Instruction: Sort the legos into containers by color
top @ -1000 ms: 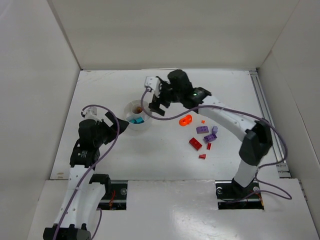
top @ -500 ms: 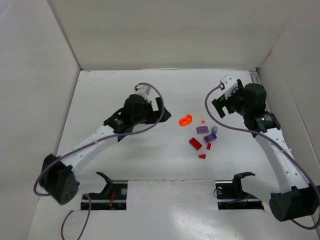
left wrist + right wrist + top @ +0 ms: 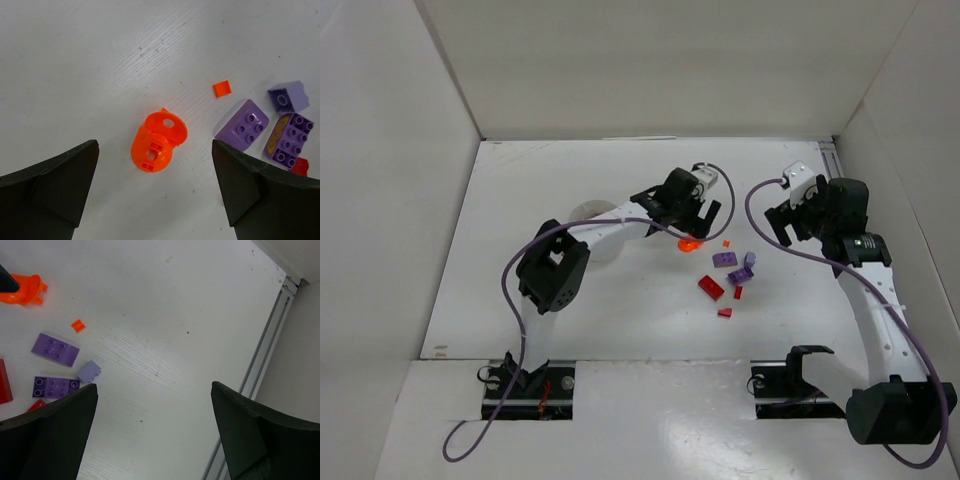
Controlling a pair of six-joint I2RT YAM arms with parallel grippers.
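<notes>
white dish (image 3: 586,212) mostly hidden under the left arm, compartments unreadable
left gripper (image 3: 154,145) spread wide over glossy orange ring (image 3: 159,141) on the tabletop (image 3: 100,60); studded purple bricks (image 3: 242,125) beside it; right gripper (image 3: 154,387) spread, empty

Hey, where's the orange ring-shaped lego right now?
In the left wrist view the orange ring lies on the table, directly below the open left gripper; a tiny orange piece and a purple brick sit to its right.
</notes>
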